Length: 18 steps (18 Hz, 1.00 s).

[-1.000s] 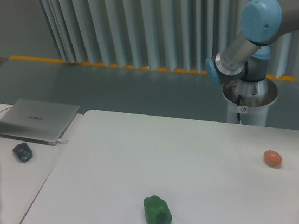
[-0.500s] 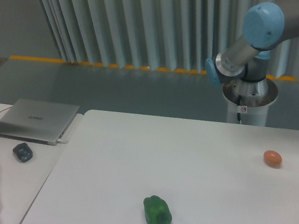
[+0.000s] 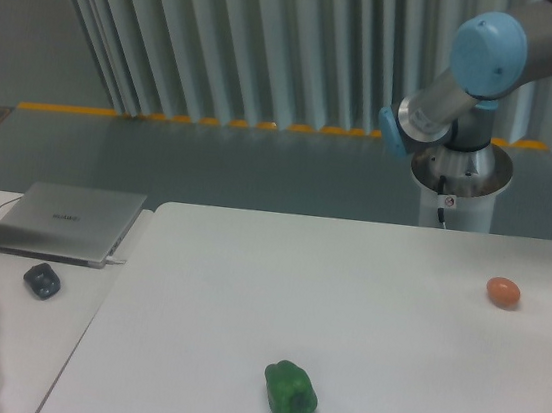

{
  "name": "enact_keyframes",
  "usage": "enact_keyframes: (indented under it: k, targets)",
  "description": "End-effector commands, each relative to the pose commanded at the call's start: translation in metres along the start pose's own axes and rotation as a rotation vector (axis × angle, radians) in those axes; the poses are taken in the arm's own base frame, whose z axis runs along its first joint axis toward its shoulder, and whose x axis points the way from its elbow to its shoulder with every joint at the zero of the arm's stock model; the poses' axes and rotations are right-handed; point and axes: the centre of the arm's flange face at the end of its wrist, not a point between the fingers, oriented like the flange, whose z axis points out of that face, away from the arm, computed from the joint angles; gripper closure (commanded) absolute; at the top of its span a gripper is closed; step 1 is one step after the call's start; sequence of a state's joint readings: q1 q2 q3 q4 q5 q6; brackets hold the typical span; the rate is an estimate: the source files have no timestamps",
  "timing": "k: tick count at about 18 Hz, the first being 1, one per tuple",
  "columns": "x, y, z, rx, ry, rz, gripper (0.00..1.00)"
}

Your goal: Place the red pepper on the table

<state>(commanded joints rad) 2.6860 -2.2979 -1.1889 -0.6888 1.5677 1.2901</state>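
Green pepper (image 3: 290, 392), orange egg-shaped thing (image 3: 503, 291) well apart on table (image 3: 367, 288).

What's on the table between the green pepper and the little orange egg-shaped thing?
Nothing: in the fixed camera view, only bare white table lies between the green pepper and the orange thing.

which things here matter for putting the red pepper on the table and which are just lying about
For the job: table. Red pepper and end effector are out of view.
Lying about: green pepper, orange egg-shaped thing, laptop, mouse.

On the table (image 3: 245, 293), pepper (image 3: 290, 393) front, egg-shaped thing (image 3: 503, 291) right.
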Motion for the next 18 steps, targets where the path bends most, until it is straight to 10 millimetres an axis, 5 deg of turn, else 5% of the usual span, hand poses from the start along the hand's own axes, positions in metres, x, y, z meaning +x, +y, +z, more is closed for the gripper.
enact_keyframes:
  k: [18]
  targets:
    - [0.024, 0.006, 0.018, -0.099, 0.025, 0.083, 0.00]
